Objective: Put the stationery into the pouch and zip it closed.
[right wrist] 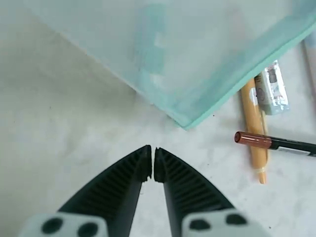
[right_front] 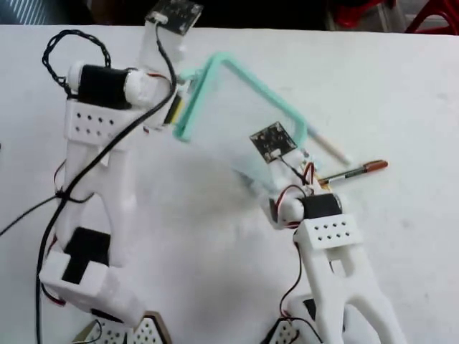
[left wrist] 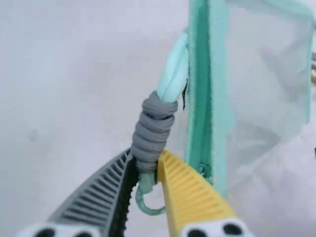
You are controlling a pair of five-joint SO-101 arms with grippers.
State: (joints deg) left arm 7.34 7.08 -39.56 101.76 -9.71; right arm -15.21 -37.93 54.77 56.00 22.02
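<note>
— Two arms at the white table, per the high view. Spotted the pouch where?
— Lay tilted in the upper middle of that frame, translucent with a mint edge.
— And the left gripper?
— Sat clamped on the grey-wrapped zip pull, just beside the pouch's zipper edge. Read plainly from the left wrist, only partly from above.
— The right gripper?
— Closed on nothing, tips touching, over bare table near a pouch corner.
— Stationery?
— Rested outside the pouch. From above, showed a brown-capped pen and a pale stick at centre right. From the right wrist, added an orange pen beside a small wrapped packet, crossed by the brown-capped pen.
</note>
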